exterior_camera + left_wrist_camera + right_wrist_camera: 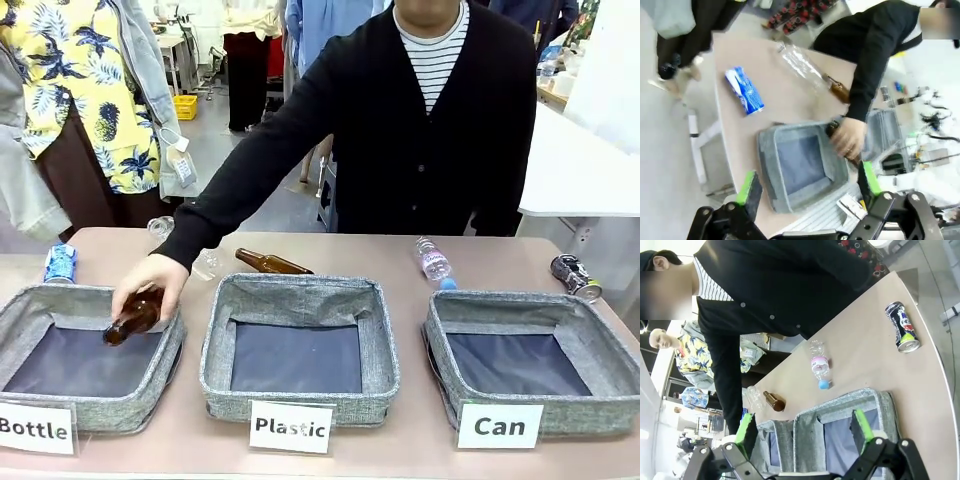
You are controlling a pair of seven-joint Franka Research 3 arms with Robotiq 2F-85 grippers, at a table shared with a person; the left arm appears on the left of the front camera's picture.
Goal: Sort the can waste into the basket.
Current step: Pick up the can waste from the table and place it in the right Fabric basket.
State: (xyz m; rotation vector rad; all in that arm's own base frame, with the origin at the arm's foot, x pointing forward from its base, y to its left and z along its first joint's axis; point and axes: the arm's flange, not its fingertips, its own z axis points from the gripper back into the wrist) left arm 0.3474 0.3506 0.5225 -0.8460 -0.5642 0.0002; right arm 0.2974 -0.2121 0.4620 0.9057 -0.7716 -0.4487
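Note:
The blue can with white lettering lies at the far left of the table, behind the "Bottle" bin; it also lies on the tabletop as the blue can. The dark dented can lies on its side at the far right, seen too as the dark can. The "Can" basket stands front right, holding nothing; its rim is the basket. My left gripper hangs open high, short of the left bin. My right gripper hangs open short of the "Can" basket.
A person's hand lowers a brown bottle into the "Bottle" bin. The "Plastic" bin stands in the middle. Another brown bottle and two clear plastic bottles lie behind the bins.

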